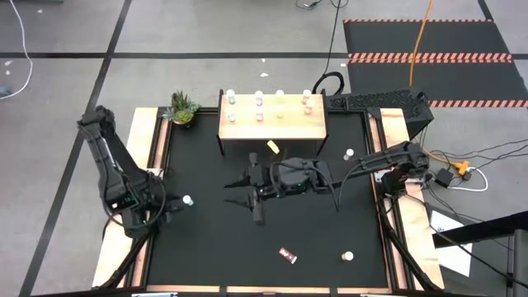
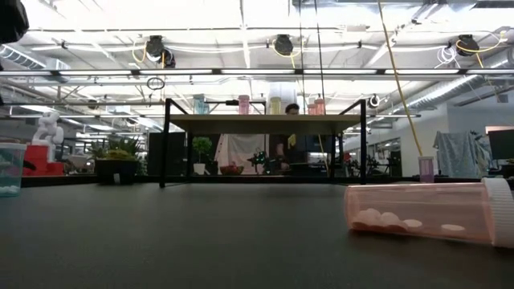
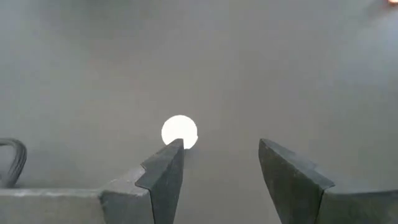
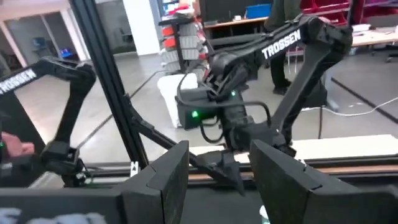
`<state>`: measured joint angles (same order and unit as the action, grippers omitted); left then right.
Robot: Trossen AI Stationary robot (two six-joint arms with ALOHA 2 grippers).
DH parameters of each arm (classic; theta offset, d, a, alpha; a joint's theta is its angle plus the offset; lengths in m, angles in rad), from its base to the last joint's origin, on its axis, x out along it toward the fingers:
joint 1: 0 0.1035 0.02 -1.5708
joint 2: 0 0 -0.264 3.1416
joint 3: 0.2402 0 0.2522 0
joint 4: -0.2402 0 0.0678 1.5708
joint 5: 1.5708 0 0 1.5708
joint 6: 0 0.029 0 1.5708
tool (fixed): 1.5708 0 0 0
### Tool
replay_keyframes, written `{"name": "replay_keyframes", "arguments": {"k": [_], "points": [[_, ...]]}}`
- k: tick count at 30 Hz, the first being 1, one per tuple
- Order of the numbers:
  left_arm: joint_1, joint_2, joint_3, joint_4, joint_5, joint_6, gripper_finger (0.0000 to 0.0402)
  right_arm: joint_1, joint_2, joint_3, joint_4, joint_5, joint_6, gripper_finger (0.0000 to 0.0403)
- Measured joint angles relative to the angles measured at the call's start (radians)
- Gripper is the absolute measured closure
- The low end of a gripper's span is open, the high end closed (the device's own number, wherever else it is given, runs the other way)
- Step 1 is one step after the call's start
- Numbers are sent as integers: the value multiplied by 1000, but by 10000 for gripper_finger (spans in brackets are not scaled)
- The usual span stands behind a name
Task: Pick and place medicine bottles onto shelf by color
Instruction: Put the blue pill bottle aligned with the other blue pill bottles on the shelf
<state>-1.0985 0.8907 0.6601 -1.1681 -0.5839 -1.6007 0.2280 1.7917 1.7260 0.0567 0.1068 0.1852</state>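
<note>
High view: wooden shelf (image 1: 272, 125) at the far edge of the black table (image 1: 206, 239), with a small potted plant (image 1: 182, 108) just beside its left end. Eight medicine bottles stand on the shelf top in four pairs; a blue-tinted pair (image 1: 232, 99) sits at the left end, then a pink pair (image 1: 259, 99), a yellowish pair (image 1: 280, 96) and a pink pair (image 1: 307, 98) at the right end. Four more bottles are loose on the table: one (image 1: 189, 200) at the left gripper, one (image 1: 349, 154) right of the shelf, one (image 1: 347, 256) near the front right, one near the front centre. The one near the front centre is pink and lies on its side, and a yellow scrap (image 1: 273, 147) lies in front of the shelf.

Left gripper (image 1: 169, 203) is low over the table at the left side, jaws open and empty; left wrist view shows a white bottle cap (image 3: 180, 132) just beyond the fingertips, nearer one finger (image 3: 163, 174). Right gripper (image 1: 241, 192) reaches to table centre, jaws open with nothing between them.

Low view: a pink bottle (image 2: 430, 212) lies on its side close to the camera, white pills inside.
</note>
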Motion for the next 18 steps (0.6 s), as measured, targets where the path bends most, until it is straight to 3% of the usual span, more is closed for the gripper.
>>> {"name": "replay_keyframes", "arguments": {"k": [9,18], "points": [[-2,57,-50,67,-17,80,192,30,39,0,54,2,59,239],[-1,211,-92,153,23,59,191,38,42,0,32,0,50,239]]}}
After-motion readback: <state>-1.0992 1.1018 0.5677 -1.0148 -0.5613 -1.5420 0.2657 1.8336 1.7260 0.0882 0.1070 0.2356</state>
